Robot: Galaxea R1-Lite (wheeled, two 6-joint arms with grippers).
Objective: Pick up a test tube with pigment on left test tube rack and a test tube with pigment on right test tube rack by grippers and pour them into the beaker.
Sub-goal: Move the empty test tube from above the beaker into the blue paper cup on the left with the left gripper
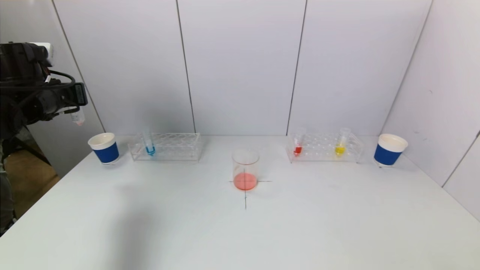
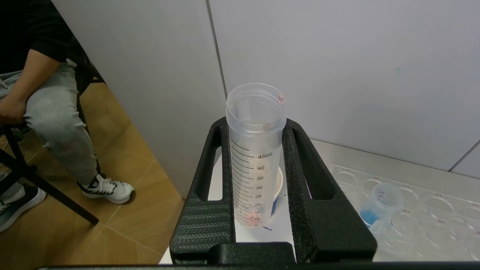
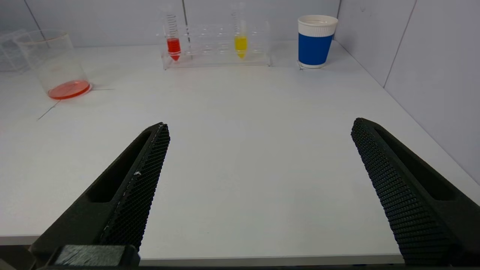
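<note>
My left gripper (image 1: 77,108) is raised at the far left, shut on a graduated test tube (image 1: 78,117). In the left wrist view the tube (image 2: 255,161) stands upright between the fingers (image 2: 210,210), nearly empty with pink traces. It hangs above the left blue paper cup (image 1: 104,148). The left rack (image 1: 176,147) holds a blue-pigment tube (image 1: 149,144). The beaker (image 1: 245,169) at the table's centre holds pinkish-red liquid. The right rack (image 1: 324,148) holds a red tube (image 1: 298,145) and a yellow tube (image 1: 341,144). My right gripper (image 3: 260,125) is open and empty over the table's front edge.
A second blue paper cup (image 1: 389,150) stands right of the right rack. White walls close the back and right side. A seated person (image 2: 56,105) is beyond the table's left edge. A black cross (image 1: 245,195) marks the beaker's spot.
</note>
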